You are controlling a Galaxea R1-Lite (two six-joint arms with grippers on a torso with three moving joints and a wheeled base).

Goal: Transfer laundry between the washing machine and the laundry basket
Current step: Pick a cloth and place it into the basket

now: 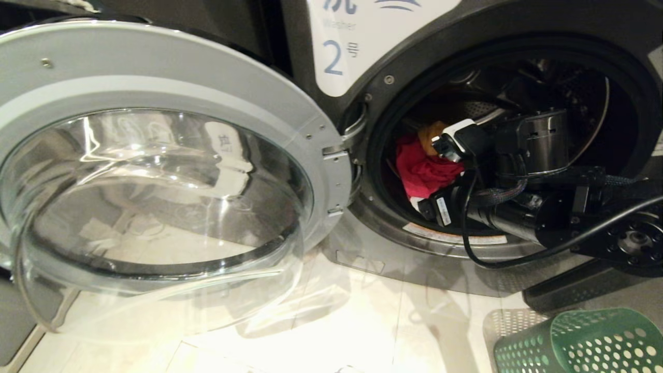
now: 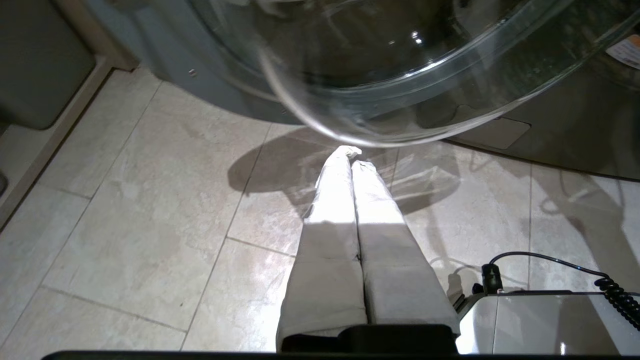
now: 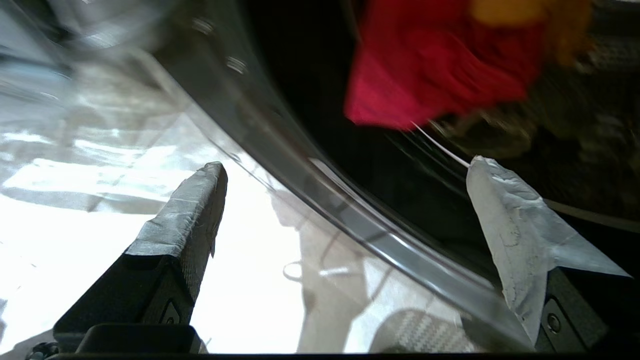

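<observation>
While the washer (image 1: 466, 62) stands with its door (image 1: 155, 171) swung wide to the robot's left, the head view shows the right arm reaching through the round opening toward the laundry; the red piece (image 1: 422, 166) lies low at the near-left of the drum with the orange piece (image 1: 430, 133) just behind it, and the right gripper itself is partly in view beside the red piece here; the step in hand looks like the reach for unloading, nothing yet lifted; the basket (image 1: 580, 342) waits on the floor at the lower right, and no cloth shows in the part of it in view; a white label (image 1: 357, 36) on the washer's front reads a blue "2" with a small character after it, a faint word "Washer" above that, and part of a larger blue character cut off at the top; a strip sticker on the drum lip is too small to read. From the left wrist view, the left gripper (image 2: 350, 152) hangs parked over the floor tiles below the door glass, its fingers pressed together on nothing. From the right wrist view, the right gripper (image 3: 345, 167) is spread wide and empty, straddling the drum's rim, with the red piece ahead and apart from the fingertips (image 3: 482, 167), the orange piece beyond it; the next move, I judge, calls for pushing deeper and lower until the red cloth sits between the fingers, then closing and drawing back clear of the rim.
</observation>
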